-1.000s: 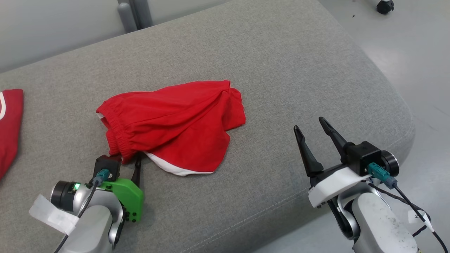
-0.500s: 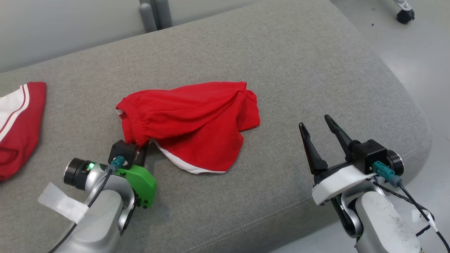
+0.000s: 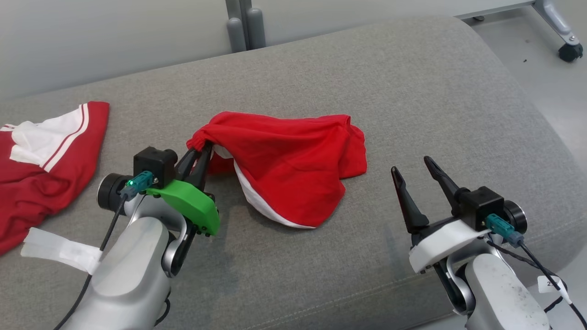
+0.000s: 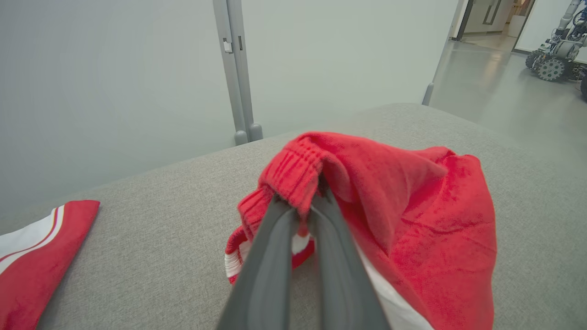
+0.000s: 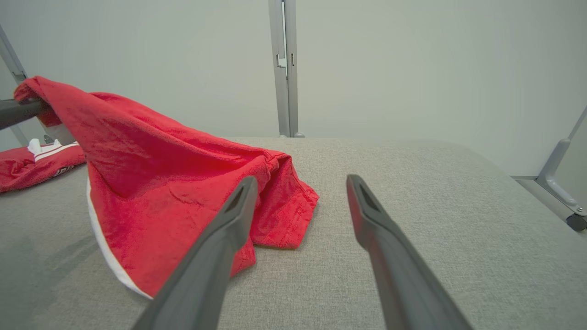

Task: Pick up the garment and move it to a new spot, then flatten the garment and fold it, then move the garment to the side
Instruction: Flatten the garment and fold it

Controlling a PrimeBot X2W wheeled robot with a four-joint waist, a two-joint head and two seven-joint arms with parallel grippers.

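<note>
The garment is a pair of red shorts with white trim, lying crumpled in the middle of the grey cushion. My left gripper is shut on its elastic waistband and holds that end lifted, so the cloth drapes down to the right. In the left wrist view the two fingers pinch the ribbed waistband of the garment, and my left gripper is closed tight. My right gripper stands open to the right of the garment, above the cushion's front edge. In the right wrist view the garment hangs left of my right gripper.
A second red and white garment lies at the cushion's left end. A grey partition post stands behind the cushion. Bare floor and a caster wheel lie to the right. The cushion's right half is bare fabric.
My left gripper has shut on the waistband and lifted it up and away from the cushion. The head camera has shifted, bringing more of the second garment into view. The right gripper has stayed open.
</note>
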